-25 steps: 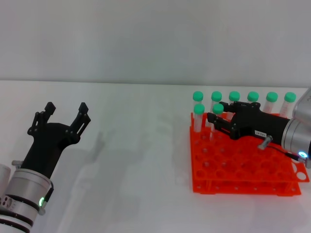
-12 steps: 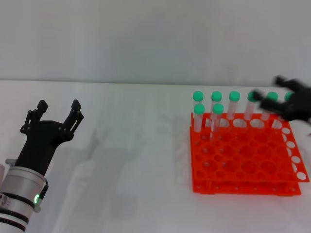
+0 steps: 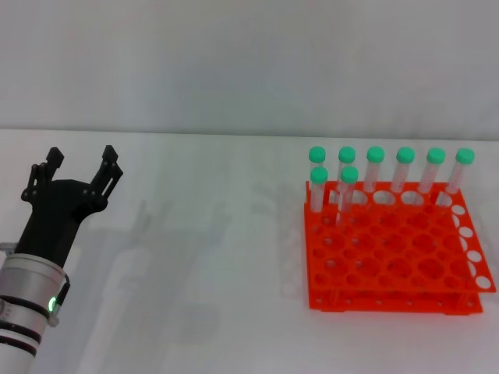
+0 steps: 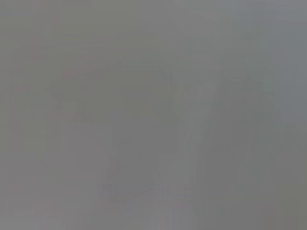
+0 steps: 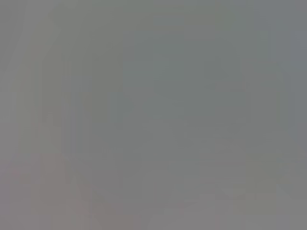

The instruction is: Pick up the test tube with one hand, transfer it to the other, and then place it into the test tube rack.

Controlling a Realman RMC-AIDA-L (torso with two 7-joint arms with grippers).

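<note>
The test tube [image 3: 347, 189] was a thin clear tube with a round green cap. It stood up straight in the test tube rack [image 3: 394, 261], in the second row from the back. One more green-capped tube [image 3: 318, 189] stood next to it in that row, at the rack's corner. Six other green-capped tubes [image 3: 390, 170] stood in a line in the back row. The rack was bright orange-red, with two layers and many round holes, and it sat on the white counter [image 3: 195, 257]. Only the head view showed any of this. The left wrist view and the right wrist view showed nothing but flat grey. The left tool [image 3: 76, 166] was black and sat on the end of a thick white and silver arm [image 3: 27, 304] with a green light. It was over the counter, and the rack and the tube were well apart from it, far off to its right. Its fingers [image 3: 107, 165] were spread wide apart and held nothing. The right tool could not be seen in any view.
</note>
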